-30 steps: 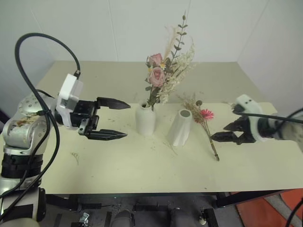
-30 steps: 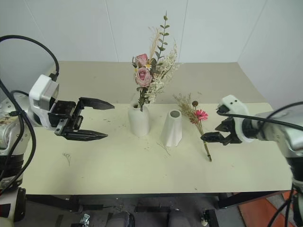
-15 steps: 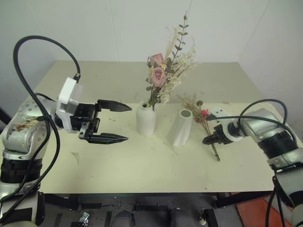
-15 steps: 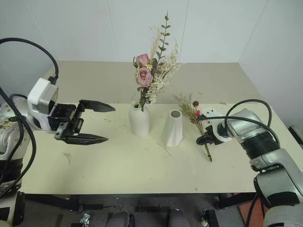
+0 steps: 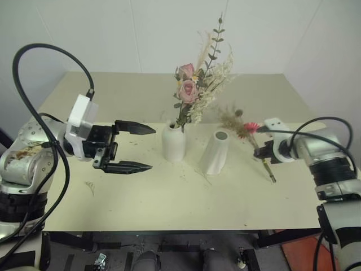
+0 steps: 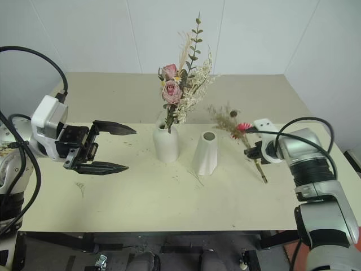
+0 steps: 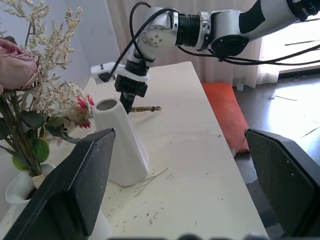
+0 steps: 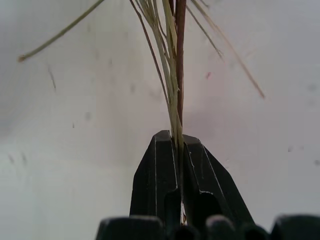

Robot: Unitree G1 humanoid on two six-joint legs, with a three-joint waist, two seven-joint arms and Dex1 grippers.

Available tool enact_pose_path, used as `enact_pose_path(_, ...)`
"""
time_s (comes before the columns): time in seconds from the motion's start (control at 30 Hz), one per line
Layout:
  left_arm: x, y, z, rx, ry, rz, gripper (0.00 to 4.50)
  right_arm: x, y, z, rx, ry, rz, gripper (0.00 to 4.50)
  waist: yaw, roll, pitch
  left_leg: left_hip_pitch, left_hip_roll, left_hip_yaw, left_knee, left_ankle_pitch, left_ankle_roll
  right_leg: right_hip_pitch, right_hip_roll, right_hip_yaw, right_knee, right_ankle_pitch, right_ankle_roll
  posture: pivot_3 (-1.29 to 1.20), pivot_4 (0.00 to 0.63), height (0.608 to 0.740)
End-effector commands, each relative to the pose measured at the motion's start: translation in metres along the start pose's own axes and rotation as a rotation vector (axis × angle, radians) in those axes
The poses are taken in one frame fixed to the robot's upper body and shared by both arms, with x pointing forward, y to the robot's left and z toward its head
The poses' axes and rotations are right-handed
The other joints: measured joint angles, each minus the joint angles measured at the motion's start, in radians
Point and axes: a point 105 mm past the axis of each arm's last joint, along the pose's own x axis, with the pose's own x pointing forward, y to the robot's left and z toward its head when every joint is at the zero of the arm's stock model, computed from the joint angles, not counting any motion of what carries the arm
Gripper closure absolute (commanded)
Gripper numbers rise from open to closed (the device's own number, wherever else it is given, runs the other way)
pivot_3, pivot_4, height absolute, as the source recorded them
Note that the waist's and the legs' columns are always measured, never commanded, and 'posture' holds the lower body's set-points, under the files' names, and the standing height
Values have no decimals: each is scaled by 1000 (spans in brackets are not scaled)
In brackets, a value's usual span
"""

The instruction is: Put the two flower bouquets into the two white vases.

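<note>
Dried twig bouquet (image 5: 252, 139) stems passing between the right gripper (image 5: 264, 155) fingers, jaws clamping the stems together, left gripper (image 5: 134, 148) hovering with fingers standing wide apart, holding nothing.

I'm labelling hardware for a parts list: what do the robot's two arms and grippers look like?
Both arms are silver-grey metal with black ribbed joint bands. Each wrist carries a white boxy camera housing with a looping black cable. The left gripper has two long, pointed black fingers on a black block. The right gripper is likewise black, its fingers wedge-shaped with flat faces. The left forearm's shell looks scuffed and brownish.
</note>
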Motion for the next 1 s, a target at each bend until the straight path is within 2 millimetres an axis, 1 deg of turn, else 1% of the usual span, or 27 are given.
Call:
enact_pose_path(0.03, -4, 2, 6, 19, -16, 7, 0, -33, -14, 34, 111, -290, -68, 4475, 1, 0, 0, 0, 0, 0, 0, 0, 0, 0, 0, 0, 0, 0, 0, 0, 150, 740)
enact_pose_path(0.13, -6, 6, 3, -11, -25, 22, 0, -62, -16, 57, 165, -604, -150, 4475, 1, 0, 0, 0, 0, 0, -1, 0, 0, 0, 0, 0, 0, 0, 0, 0, 150, 740)
enact_pose_path(0.17, -6, 8, 2, -16, -23, 26, 0, -73, -13, 63, 209, -703, -139, 4475, -1, 0, 0, 0, 0, 0, -1, 0, 0, 0, 0, 0, 1, 0, 0, 0, 150, 740)
enact_pose_path(0.2, -6, 9, 1, -20, -22, 29, 0, -81, -9, 66, 211, -774, -138, 4475, -3, 0, 0, 0, 0, 0, -1, 0, 0, 0, 0, 0, 1, 0, 0, 0, 150, 740)
enact_pose_path(0.27, -6, 10, -1, -27, -22, 32, 0, -93, 4, 71, 175, -876, -119, 4475, -3, 0, 0, 0, 0, 0, -1, 0, 0, -1, 0, 0, 1, 0, 0, 0, 150, 740)
enact_pose_path(0.33, -7, 12, -2, -31, -19, 31, 0, -105, 22, 78, 155, -975, -49, 4475, -5, 1, 0, 0, 0, 0, -1, 0, 0, -1, 0, 0, 1, 0, 0, 0, 150, 740)
enact_pose_path(0.4, -6, 13, -3, -33, -17, 31, 0, -116, 47, 85, 132, -1043, 69, 4475, -8, 1, 0, 1, 0, 0, -1, 0, 0, -1, 0, 1, 2, 0, 0, 0, 150, 740)
enact_pose_path(0.43, -6, 14, -3, -33, -16, 31, 0, -120, 63, 85, 102, -1064, 127, 4475, -8, 1, 0, 1, 0, 0, -1, 0, 0, -1, 0, 1, 2, 0, 0, 0, 150, 740)
enact_pose_path(0.6, -5, 15, -3, -32, -15, 25, 0, -127, 113, 80, 9, -1101, 285, 4475, -6, 1, 0, 1, 0, 0, -1, 0, 0, 0, 1, 0, 2, 0, 0, 0, 150, 740)
enact_pose_path(0.63, -5, 16, -3, -31, -14, 24, 0, -127, 119, 79, 1, -1104, 302, 4475, -6, 1, 0, 1, 0, 0, -1, 0, 0, 0, 1, 0, 2, 0, 0, 0, 150, 740)
enact_pose_path(0.8, -4, 16, -3, -27, -15, 20, 0, -122, 130, 78, -18, -1103, 331, 4475, -5, 1, 0, 1, 0, 0, -1, 0, 0, 0, 0, 0, 2, 0, 0, 0, 150, 740)
enact_pose_path(0.9, -4, 16, -3, -26, -13, 19, 0, -125, 138, 79, -40, -1126, 361, 4475, -5, 1, 0, 1, 0, 0, -1, 0, 0, 0, 0, 0, 2, 0, -1, 0, 150, 740)
enact_pose_path(1.0, -4, 17, -3, -26, -12, 17, 0, -127, 140, 80, -44, -1136, 369, 4475, -5, 1, 0, 1, 0, 0, -1, 0, 0, 0, 1, 0, 2, 0, -1, 0, 150, 740)
